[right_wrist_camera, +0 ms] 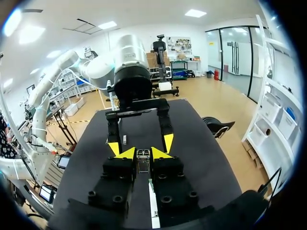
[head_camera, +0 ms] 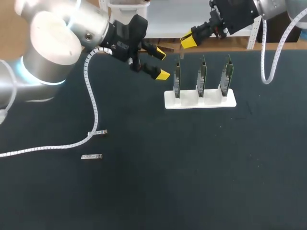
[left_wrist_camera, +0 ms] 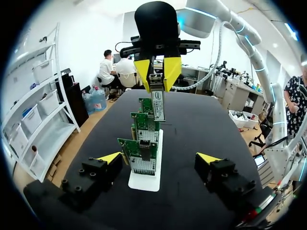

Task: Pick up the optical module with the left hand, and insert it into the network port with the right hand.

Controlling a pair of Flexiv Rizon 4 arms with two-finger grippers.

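While clamping module point(left_wrist_camera: 158, 103), right fingers point(right_wrist_camera: 160, 153) hover.

Left arm point(head_camera: 53, 43): fat, rounded joint housings in silver-grey metal, with a flat pale end cap on the largest one. A thin light-blue glowing ring point(head_camera: 21, 67) sits at a joint seam. A white ribbed cable conduit point(head_camera: 91, 96) runs along the outside of the arm. Left gripper point(head_camera: 161, 64): matte black body and two blocky black fingers ending in bright yellow wedge tips. Black socket-head screws point(left_wrist_camera: 81, 173) are sunk into the finger blocks. Right arm point(head_camera: 273, 5): same silver-grey shell, carrying a second white ribbed conduit point(head_camera: 265, 57) in a loop. Right gripper point(right_wrist_camera: 143, 154): black and boxy with yellow tips. Round dark screw heads point(right_wrist_camera: 113, 198) line each finger block.
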